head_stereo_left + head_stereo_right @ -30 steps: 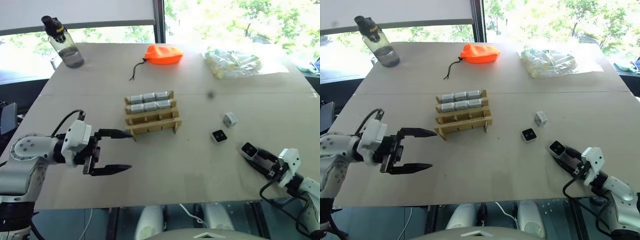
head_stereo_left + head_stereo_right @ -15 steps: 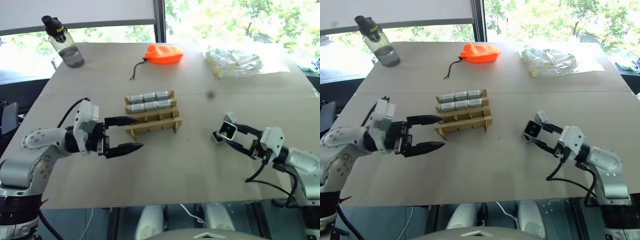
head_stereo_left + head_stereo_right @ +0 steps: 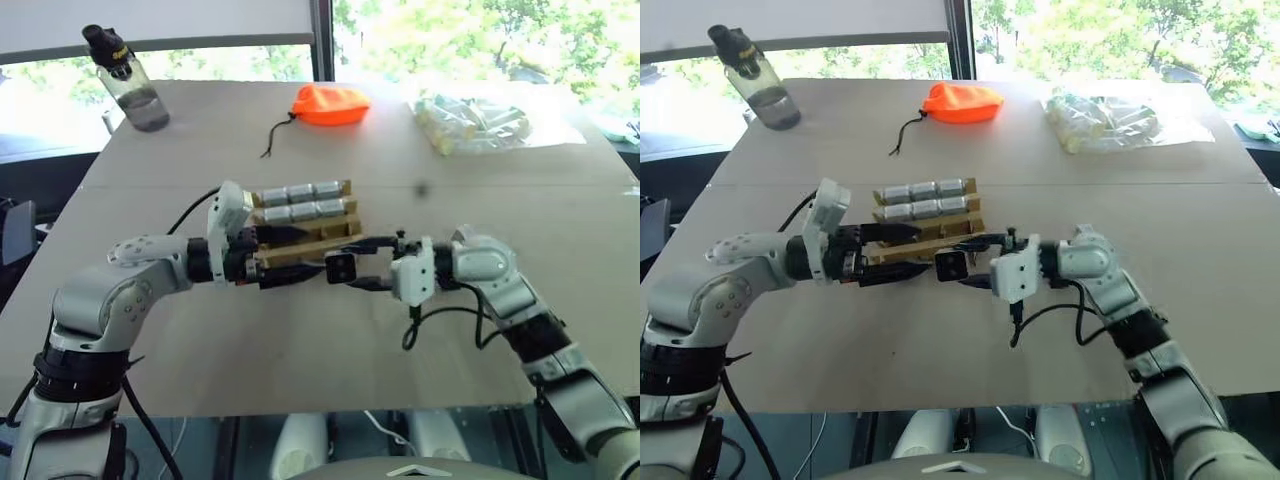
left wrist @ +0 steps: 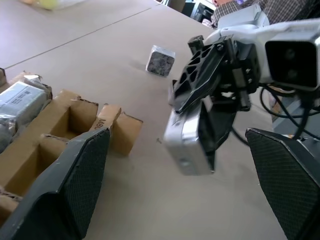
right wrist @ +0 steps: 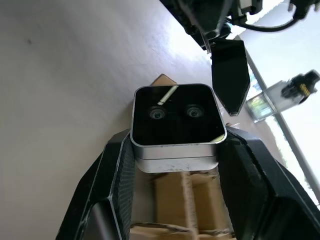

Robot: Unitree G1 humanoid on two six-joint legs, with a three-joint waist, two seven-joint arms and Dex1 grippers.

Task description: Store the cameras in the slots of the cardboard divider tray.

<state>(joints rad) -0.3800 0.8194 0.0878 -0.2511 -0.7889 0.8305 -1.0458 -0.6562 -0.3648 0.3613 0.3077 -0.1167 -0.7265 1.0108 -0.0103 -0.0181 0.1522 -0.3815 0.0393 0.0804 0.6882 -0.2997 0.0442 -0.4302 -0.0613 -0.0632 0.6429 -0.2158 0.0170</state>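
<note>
The cardboard divider tray (image 3: 352,228) stands mid-table, its two back rows filled with several silver-grey cameras (image 3: 298,193). Just in front of the tray's front right corner, my right gripper (image 3: 345,268) is shut on one camera (image 3: 951,265), black face towards me. In the right wrist view this camera (image 5: 176,120) sits between both fingers (image 5: 116,185). My left gripper (image 3: 298,257) is open at the tray's front, its spread fingers (image 4: 75,190) just short of the held camera (image 4: 187,142) without touching it. Another camera (image 4: 160,60) lies loose on the table beyond.
A water bottle (image 3: 128,80) stands at the far left corner. An orange pouch (image 3: 328,105) and a clear bag of pale items (image 3: 478,122) lie along the far side. A black cable (image 3: 440,320) hangs from my right arm.
My right gripper has swung left across the table with the camera, up to the tray's front. My left gripper has moved right and forward to meet it, rolling its wrist.
</note>
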